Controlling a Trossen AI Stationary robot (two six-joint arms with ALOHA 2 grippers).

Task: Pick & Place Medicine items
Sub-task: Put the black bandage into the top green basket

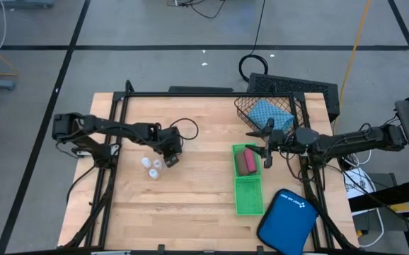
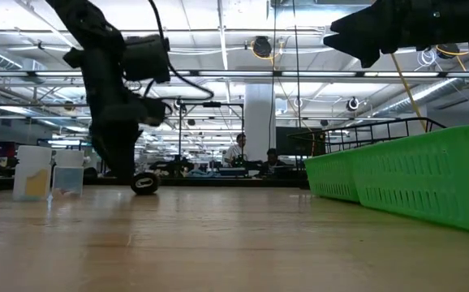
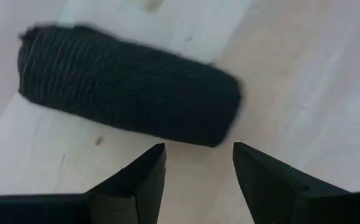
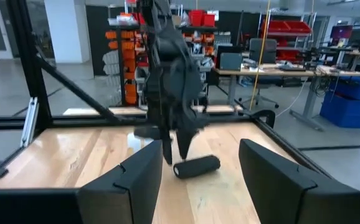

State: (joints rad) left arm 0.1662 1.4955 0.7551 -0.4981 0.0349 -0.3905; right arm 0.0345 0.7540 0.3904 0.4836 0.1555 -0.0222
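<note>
Now, step in hand: judged from the layout, picking up the stubby black fabric roll (image 3: pixel 127 93) with the left claw (image 3: pixel 195 171).
Left claw: low over the wooden worktop (image 1: pixel 190 191), fingers parted and empty, the roll lying just beyond the tips.
Black roll: on its side on the bare wood, near the tiny white round bottles (image 1: pixel 150 166), well apart from the long bright green plastic tray (image 1: pixel 248 195).
Already placed: a brown roll (image 1: pixel 248 163) and a pink roll (image 1: pixel 239 160) lie in the tray; a teal-blue textured pouch (image 1: pixel 269 112) sits in the black wire basket (image 1: pixel 243 108).
Right claw (image 1: pixel 266 154): hovering open and empty beside the tray's far end.
Doing it well: probably advance until the fingers straddle the roll's middle, across its short width, then close gently.
Risk: a cylinder may roll off if nudged by one finger first.
</note>
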